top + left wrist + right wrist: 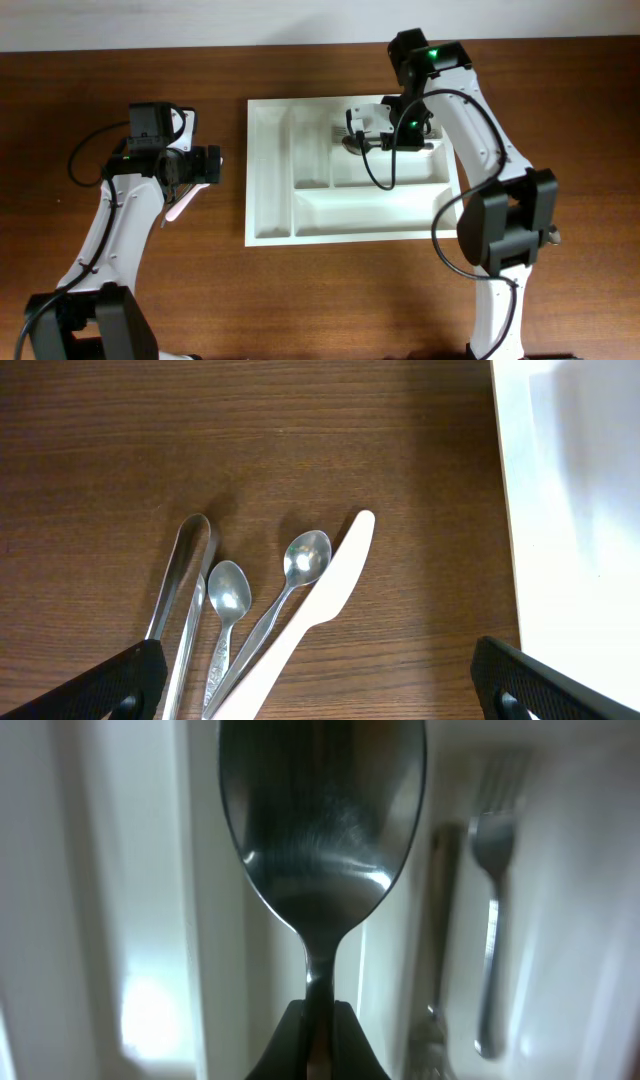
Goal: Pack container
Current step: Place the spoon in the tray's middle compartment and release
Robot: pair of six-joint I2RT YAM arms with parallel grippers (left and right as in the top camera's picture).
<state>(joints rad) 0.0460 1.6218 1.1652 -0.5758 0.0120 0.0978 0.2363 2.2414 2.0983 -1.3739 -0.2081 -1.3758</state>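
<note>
The white container (262, 170) lies mid-table, and its edge shows in the left wrist view (580, 510). My right gripper (372, 138) hovers over its upper right compartment, shut on the handle of a metal spoon (320, 840); the jaws (318, 1030) pinch the neck just below the bowl. A fork (490, 920) and another metal piece (440, 920) lie in the compartment beneath. My left gripper (320, 700) stands wide open above the wood left of the container, with nothing between its fingers (110, 685). In front of it lie two spoons (300, 560), metal tongs (185, 570) and a white plastic knife (330, 590).
The loose cutlery sits close together on the dark wooden table (120, 60), a short way left of the container's left rim. In the overhead view the knife's end (180, 207) and metal handles show from under the left arm. The right arm's base (500, 230) stands at the table's front edge, right of centre.
</note>
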